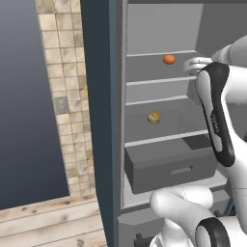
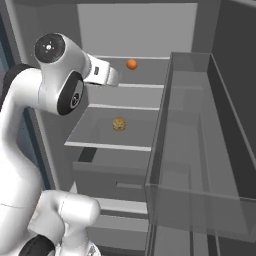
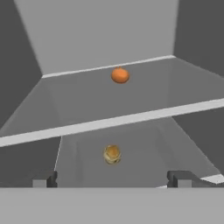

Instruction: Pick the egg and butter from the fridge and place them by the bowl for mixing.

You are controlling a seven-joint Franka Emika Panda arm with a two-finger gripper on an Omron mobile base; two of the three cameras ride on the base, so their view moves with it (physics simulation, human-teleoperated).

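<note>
The fridge (image 1: 159, 29) stands open, grey inside with thin pale shelves. The egg (image 1: 169, 59), a small orange-brown oval, lies on an upper shelf toward the back (image 2: 131, 64). In the hand view the egg (image 3: 120, 75) is ahead and slightly above centre. My gripper (image 3: 112, 180) is open and holds nothing. It is short of the shelf's front edge, well apart from the egg. The white hand (image 2: 102, 72) hovers at egg height, left of the egg in the right base view. The butter and the bowl are out of view.
A tan, lumpy round item (image 1: 154, 117) sits on the shelf below (image 3: 112, 154). Under it is a grey drawer (image 1: 169, 166), pulled partly out. The fridge door with its clear bin (image 2: 200, 150) juts out on the right. A tiled wall strip (image 1: 62, 96) lies left.
</note>
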